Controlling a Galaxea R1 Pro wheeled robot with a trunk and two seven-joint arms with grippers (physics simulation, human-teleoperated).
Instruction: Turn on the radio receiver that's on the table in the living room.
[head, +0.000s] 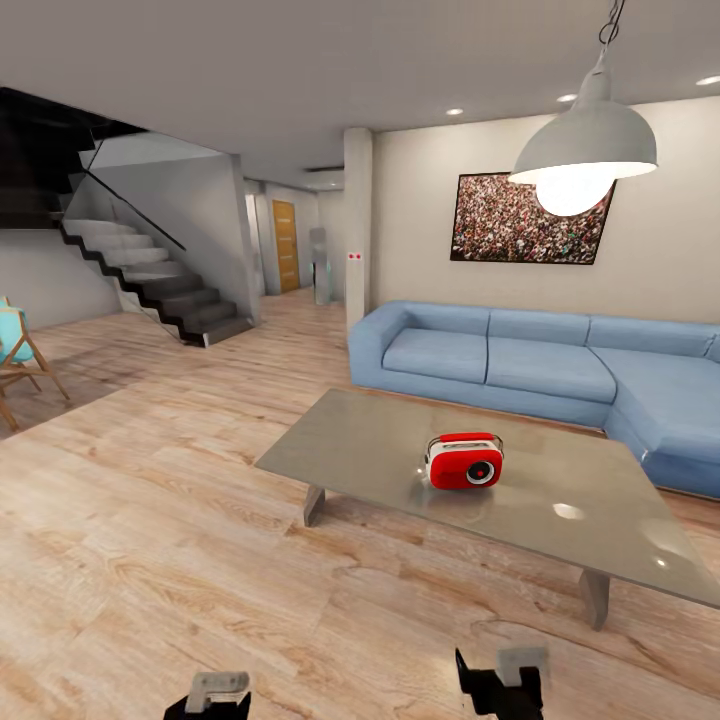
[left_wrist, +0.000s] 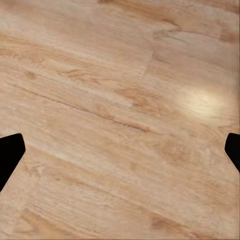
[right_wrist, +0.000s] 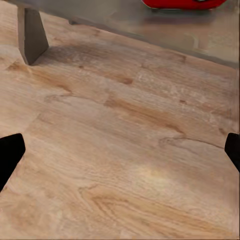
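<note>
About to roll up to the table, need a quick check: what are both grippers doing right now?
Left gripper: open, holding nothing, over bare wood floor.
Right gripper: open, holding nothing, short of the table and the radio receiver.

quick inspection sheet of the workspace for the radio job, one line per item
surface: table, glossy grey top, short slab legs, standing on the wood floor
job's things: radio receiver, red, upright on the table top, dial facing the robot
clutter: nothing seen on the table besides the radio
grippers: left gripper and right gripper both open, empty, low over the floor, short of the table
cables: nothing seen
surroundings: blue sofa behind the table, pendant lamp, crowd picture, staircase, wooden chair
</note>
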